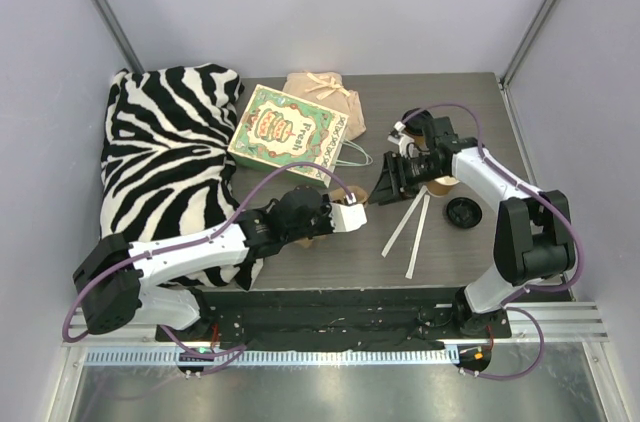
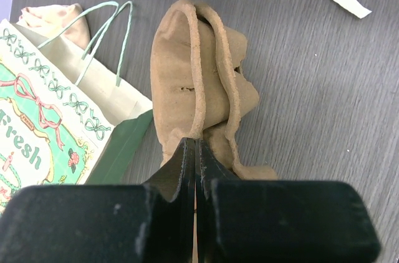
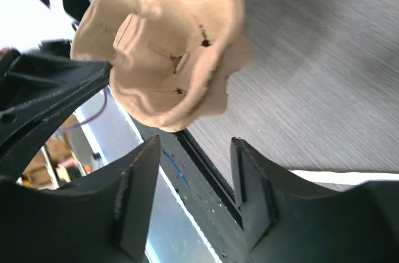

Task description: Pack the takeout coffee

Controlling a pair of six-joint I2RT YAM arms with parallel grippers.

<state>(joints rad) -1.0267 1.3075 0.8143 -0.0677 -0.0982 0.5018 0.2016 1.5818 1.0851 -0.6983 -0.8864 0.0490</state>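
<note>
A lidded kraft cup stands behind my right gripper. A round black lid (image 1: 462, 212) lies on the table at the right with no cup wall visible under it. A brown cup (image 1: 443, 183) is partly hidden under the right arm. My left gripper (image 1: 351, 206) (image 2: 196, 142) is shut on the rim of a crumpled tan pulp holder (image 1: 357, 197) (image 2: 187, 82) at the table's middle. My right gripper (image 1: 392, 180) (image 3: 195, 144) is open and empty, just right of the holder (image 3: 168, 51), not touching it.
A green "Fresh" paper bag (image 1: 282, 132) (image 2: 37, 132) lies flat left of the holder, with a tan pouch (image 1: 322, 94) behind it. A zebra-print cloth (image 1: 165, 152) covers the left side. Two white paper strips (image 1: 408, 227) lie near the front edge.
</note>
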